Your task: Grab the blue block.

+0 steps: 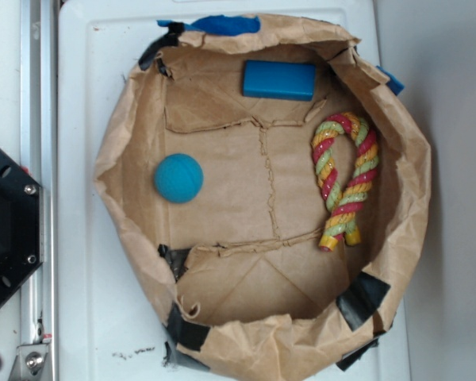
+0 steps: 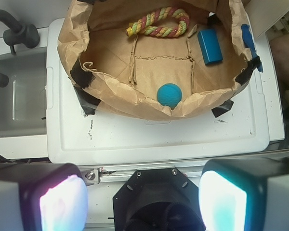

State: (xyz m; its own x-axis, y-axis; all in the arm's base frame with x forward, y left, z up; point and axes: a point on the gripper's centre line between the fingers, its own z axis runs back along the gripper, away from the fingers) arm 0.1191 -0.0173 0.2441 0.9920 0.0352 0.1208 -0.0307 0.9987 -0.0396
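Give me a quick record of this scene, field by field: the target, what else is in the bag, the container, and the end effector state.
target: blue block, lying flat by the bag's far wall in the exterior view, untouched
other contents: teal ball; striped rope toy bent in a hook shape
container: brown paper bag with rolled-down sides, patched with black tape, on a white surface
end effector: open, outside the bag, holding nothing
contact: none between end effector and any object
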